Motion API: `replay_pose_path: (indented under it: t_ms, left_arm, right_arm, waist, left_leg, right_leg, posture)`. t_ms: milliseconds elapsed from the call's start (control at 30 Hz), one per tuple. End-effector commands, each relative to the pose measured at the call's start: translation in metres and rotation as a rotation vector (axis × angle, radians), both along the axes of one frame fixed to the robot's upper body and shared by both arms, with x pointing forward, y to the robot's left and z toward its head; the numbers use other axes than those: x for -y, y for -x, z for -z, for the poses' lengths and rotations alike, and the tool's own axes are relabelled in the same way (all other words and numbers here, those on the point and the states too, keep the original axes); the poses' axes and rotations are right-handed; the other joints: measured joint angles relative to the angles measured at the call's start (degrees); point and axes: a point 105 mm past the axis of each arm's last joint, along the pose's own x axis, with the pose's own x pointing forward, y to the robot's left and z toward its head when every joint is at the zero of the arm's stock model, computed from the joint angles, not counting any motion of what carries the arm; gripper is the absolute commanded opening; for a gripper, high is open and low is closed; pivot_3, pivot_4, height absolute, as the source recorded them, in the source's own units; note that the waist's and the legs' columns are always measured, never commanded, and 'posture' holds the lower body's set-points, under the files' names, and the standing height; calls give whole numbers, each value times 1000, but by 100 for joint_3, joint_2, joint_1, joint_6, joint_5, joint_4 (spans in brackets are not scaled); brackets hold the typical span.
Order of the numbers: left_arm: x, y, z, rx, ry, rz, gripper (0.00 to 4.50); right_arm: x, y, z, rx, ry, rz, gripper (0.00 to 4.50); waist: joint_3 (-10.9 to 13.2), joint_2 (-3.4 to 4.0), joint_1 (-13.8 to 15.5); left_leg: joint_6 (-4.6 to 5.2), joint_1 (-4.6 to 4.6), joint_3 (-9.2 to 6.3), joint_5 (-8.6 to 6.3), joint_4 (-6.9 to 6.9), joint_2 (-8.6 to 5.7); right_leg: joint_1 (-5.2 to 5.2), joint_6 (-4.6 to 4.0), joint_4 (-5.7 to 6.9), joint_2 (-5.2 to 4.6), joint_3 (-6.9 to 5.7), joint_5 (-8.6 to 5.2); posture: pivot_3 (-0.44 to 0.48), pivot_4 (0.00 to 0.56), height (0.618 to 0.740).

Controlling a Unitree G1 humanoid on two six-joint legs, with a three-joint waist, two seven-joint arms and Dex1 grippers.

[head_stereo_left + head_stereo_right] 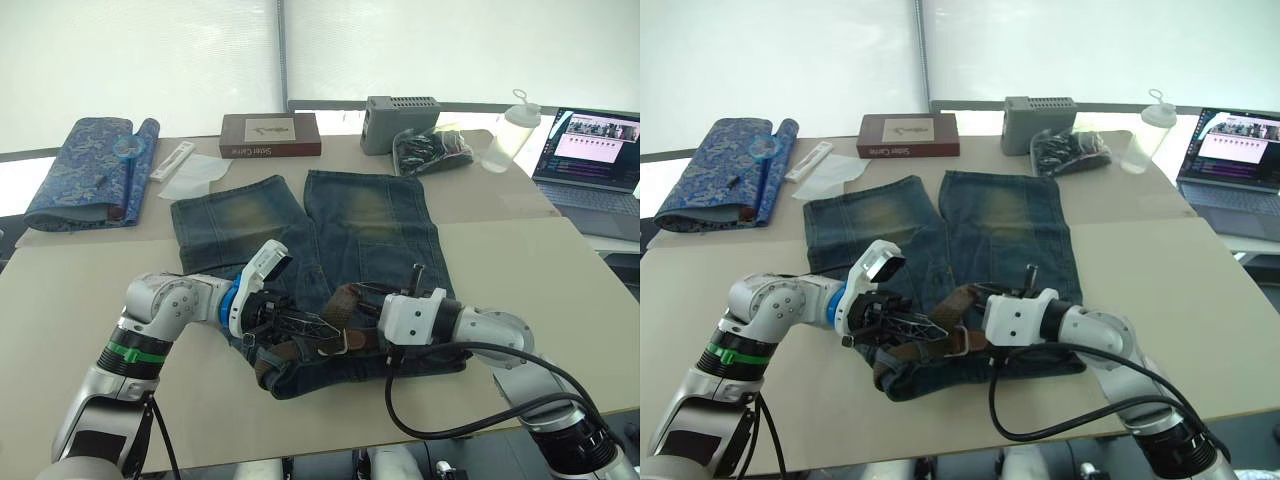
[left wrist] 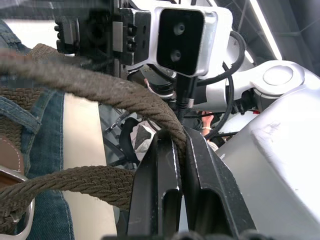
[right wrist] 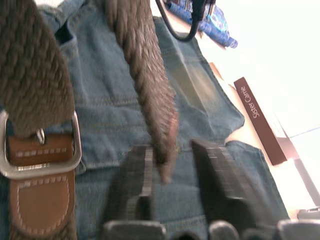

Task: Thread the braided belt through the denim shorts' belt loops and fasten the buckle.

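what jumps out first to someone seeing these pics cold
Both grippers meet over the waistband of the denim shorts, spread flat mid-table. The left gripper is shut on the braided belt, while the right gripper is open, with the belt's tip between its fingers. The silver buckle, with the belt threaded through it, lies on the denim; a blue patterned cloth sits at the table's far left.

Right gripper (image 3: pixel 172 165), jaws parted, flanks the braided belt (image 3: pixel 145 85) over denim shorts (image 3: pixel 200 95); silver buckle (image 3: pixel 40 150) alongside.
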Motion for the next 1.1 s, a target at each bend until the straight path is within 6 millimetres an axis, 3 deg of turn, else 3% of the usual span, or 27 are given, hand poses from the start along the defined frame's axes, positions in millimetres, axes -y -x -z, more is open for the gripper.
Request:
replay_pose_path:
  t_ms: [33, 133, 233, 367, 567, 767, 900, 1100]
  left_arm:
    - [3, -1, -10, 53, 21, 18, 0]
    - [4, -5, -9, 75, 19, -4, 0]
    - [6, -21, -6, 168, -11, -119, 0]
    - [-5, -35, -8, 371, -91, -286, 1511]
    - [-11, -44, -17, 833, -264, -561, 4447]
    - [15, -42, -37, 964, -299, -683, 4480]
    - [31, -48, -36, 1049, -415, -666, 4480]
    - [49, -58, -34, 1023, -520, -663, 4480]
  right_arm:
    - [-6, 6, -13, 31, -32, -38, 7]
    - [-6, 6, -14, 31, -39, -36, 7]
    - [-1, 0, -17, 44, -37, 1, 7]
    - [19, -21, -20, 97, 36, 142, 0]
    - [36, -39, -13, 114, 200, 262, 0]
    - [41, -53, -9, 90, 301, 359, 0]
    - [40, -57, -10, 89, 356, 379, 0]
    - [40, -61, -16, 88, 399, 391, 0]
  waist:
    - [0, 0, 2]
    - [0, 0, 3]
    - [0, 0, 5]
    - [0, 0, -16]
    - [1, 1, -6]
    - [2, -1, 43]
    - [3, -2, 40]
    - [4, -4, 22]
  left_leg:
    - [0, 0, 0, 0, 0, 0]
    - [0, 0, -1, 0, 4, 0]
    - [0, 0, 0, 0, 7, -1]
    - [-1, 0, -1, 0, 14, 0]
    - [-9, 3, 2, -5, 6, 1]
    - [-31, 1, 3, -16, 14, -4]
    - [-31, 1, 3, -15, 19, -7]
    - [4, -1, 0, 5, 18, -6]
  right_leg:
    - [0, 0, 0, 0, 0, 0]
    - [1, 0, 3, 0, 0, 0]
    - [2, 0, 6, -1, 2, 0]
    - [1, 0, 12, -1, 3, 0]
    - [-4, -2, 17, -4, 4, -1]
    - [2, -1, 17, -5, 7, 0]
    - [5, 0, 20, -5, 7, 1]
    - [2, 22, 23, 0, 4, 13]
  posture:
    - [0, 150, 709]
    - [0, 150, 709]
    - [0, 150, 709]
    - [0, 150, 709]
    - [0, 150, 709]
    - [0, 150, 709]
    - [0, 150, 709]
    - [0, 150, 709]
